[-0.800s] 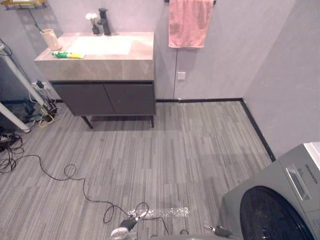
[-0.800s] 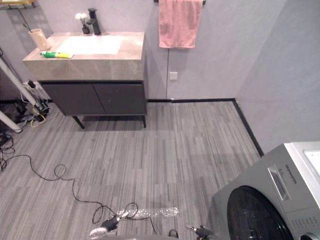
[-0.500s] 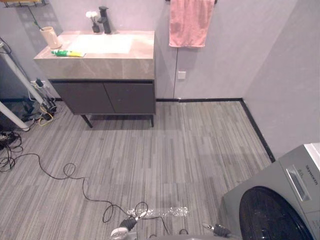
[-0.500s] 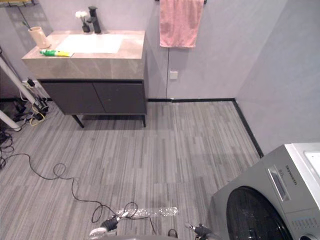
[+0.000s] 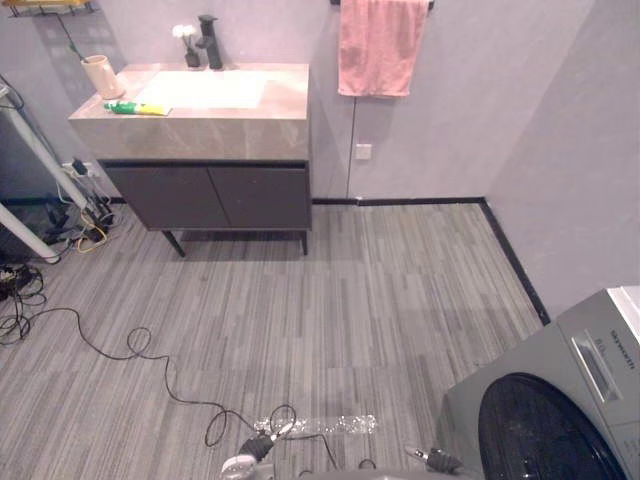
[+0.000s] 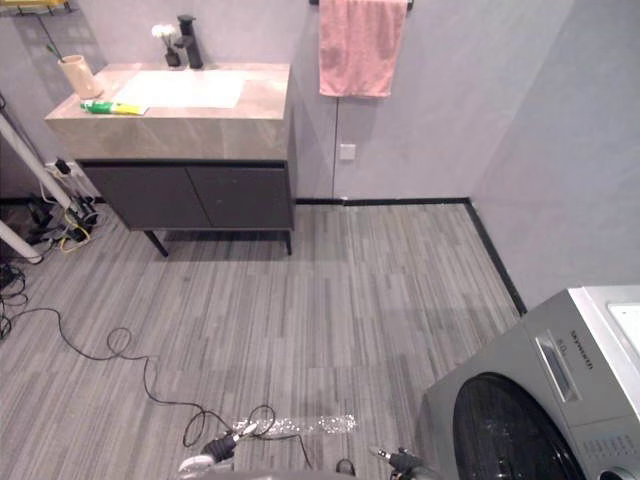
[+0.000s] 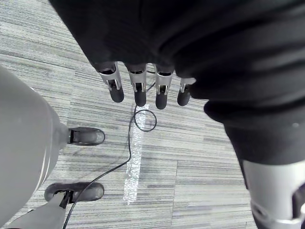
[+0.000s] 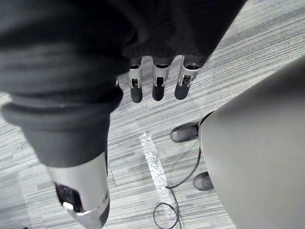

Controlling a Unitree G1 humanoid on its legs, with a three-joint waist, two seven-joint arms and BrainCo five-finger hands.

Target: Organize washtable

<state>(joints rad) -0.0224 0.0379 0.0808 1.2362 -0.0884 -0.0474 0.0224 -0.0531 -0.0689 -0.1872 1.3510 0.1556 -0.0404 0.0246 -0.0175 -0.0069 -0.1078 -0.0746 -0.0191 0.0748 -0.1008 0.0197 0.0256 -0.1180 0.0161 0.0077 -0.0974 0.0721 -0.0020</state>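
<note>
The washtable (image 5: 200, 135) stands far off against the back wall at the upper left, a beige stone top over dark cabinet doors. On it are a beige cup (image 5: 100, 76) holding a toothbrush, a green and yellow toothpaste tube (image 5: 137, 108) lying flat near the front left, a white basin (image 5: 205, 90), a black faucet (image 5: 208, 42) and a small vase of white flowers (image 5: 186, 42). My left hand (image 7: 138, 90) hangs over the floor with straight fingers, empty. My right hand (image 8: 158, 86) hangs the same way, open and holding nothing.
A pink towel (image 5: 380, 45) hangs on the wall right of the washtable. A grey washing machine (image 5: 560, 400) stands at the lower right. Cables and white stand legs (image 5: 30, 150) crowd the left edge. Striped grey floor with a shiny tape strip (image 5: 335, 425) lies between.
The camera has shifted very slightly. Nothing on the washtable has moved, and both hands hang as before.
</note>
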